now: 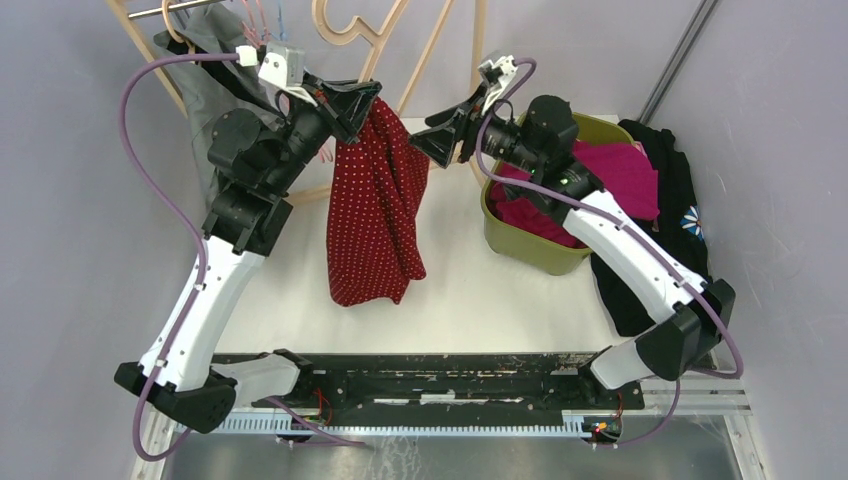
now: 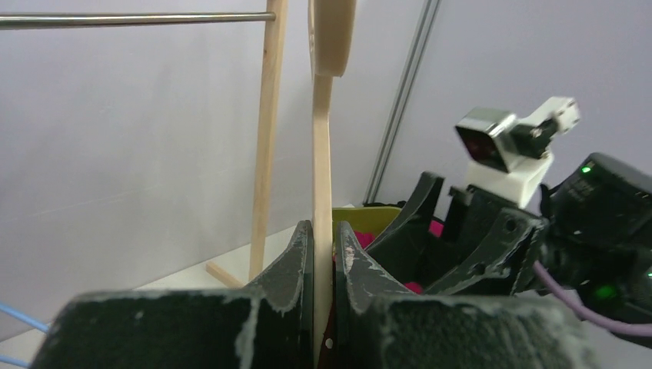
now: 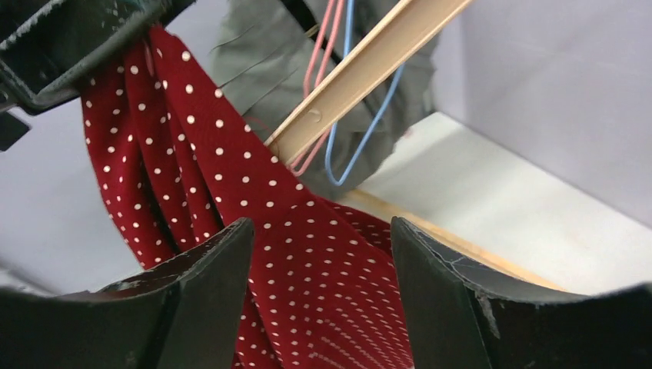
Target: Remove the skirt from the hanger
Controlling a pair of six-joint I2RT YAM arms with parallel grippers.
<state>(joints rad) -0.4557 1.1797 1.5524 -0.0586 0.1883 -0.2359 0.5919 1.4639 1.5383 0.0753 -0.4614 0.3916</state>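
The red white-dotted skirt (image 1: 375, 210) hangs from one end of a wooden hanger (image 1: 392, 40) and drapes down over the table. My left gripper (image 1: 368, 100) is shut on that hanger arm, and in the left wrist view the wooden bar (image 2: 323, 177) rises from between the closed jaws (image 2: 323, 231). My right gripper (image 1: 425, 135) is open just right of the skirt's top. In the right wrist view the skirt (image 3: 307, 192) lies between and beyond its spread jaws (image 3: 321, 231), with the hanger bar (image 3: 361, 69) above.
A green basket (image 1: 540, 250) of magenta clothes stands at the right, with a black garment (image 1: 680, 200) beside it. A grey garment (image 1: 195, 70) and pink and blue wire hangers (image 3: 330, 115) hang on the wooden rack (image 1: 478, 40) behind.
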